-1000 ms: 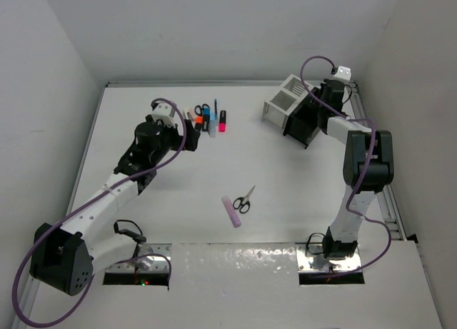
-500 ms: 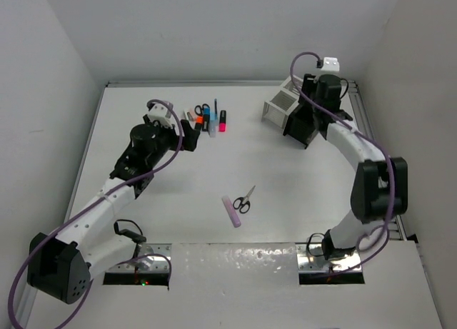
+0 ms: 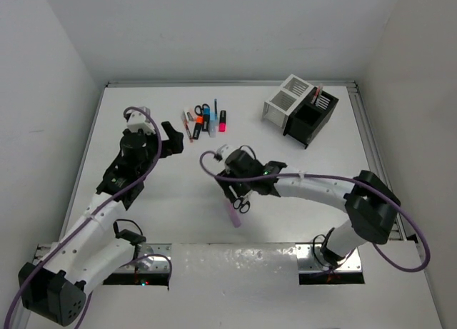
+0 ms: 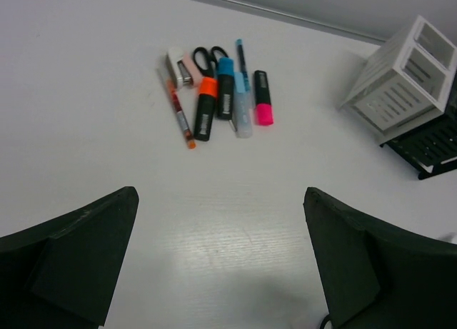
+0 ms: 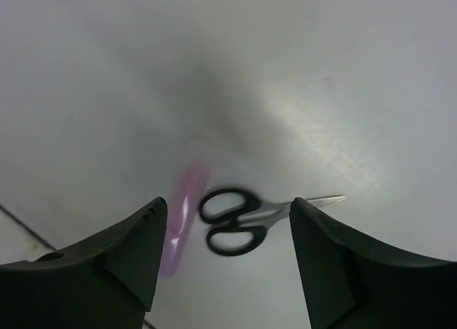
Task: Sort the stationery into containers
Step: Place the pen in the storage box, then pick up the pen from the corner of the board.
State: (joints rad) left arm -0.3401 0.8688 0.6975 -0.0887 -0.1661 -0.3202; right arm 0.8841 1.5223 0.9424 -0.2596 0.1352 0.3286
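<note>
A pile of pens and markers (image 3: 204, 119) lies at the back centre, with scissors handles showing in it. In the left wrist view I see an orange marker (image 4: 205, 112), a blue marker (image 4: 226, 95), a pink marker (image 4: 263, 106), a red pen (image 4: 178, 108) and black scissors handles (image 4: 204, 56). My left gripper (image 3: 170, 138) (image 4: 220, 200) is open and empty, short of the pile. My right gripper (image 3: 233, 189) (image 5: 228, 205) is open just above the second scissors (image 3: 243, 204) (image 5: 237, 223). The lilac bar (image 3: 233, 215) (image 5: 183, 216) lies beside them. The white box (image 3: 284, 99) and black box (image 3: 312, 119) adjoin at the back right.
A pink-red pen (image 3: 316, 93) stands in the black box. The white box (image 4: 400, 83) and black box (image 4: 428, 145) also show in the left wrist view. Walls close the table at the left, back and right. A metal strip (image 3: 235, 261) runs along the near edge.
My right arm has swung from the boxes down to the table's middle, over the scissors and lilac bar. My left gripper has drawn back left, away from the pile.
</note>
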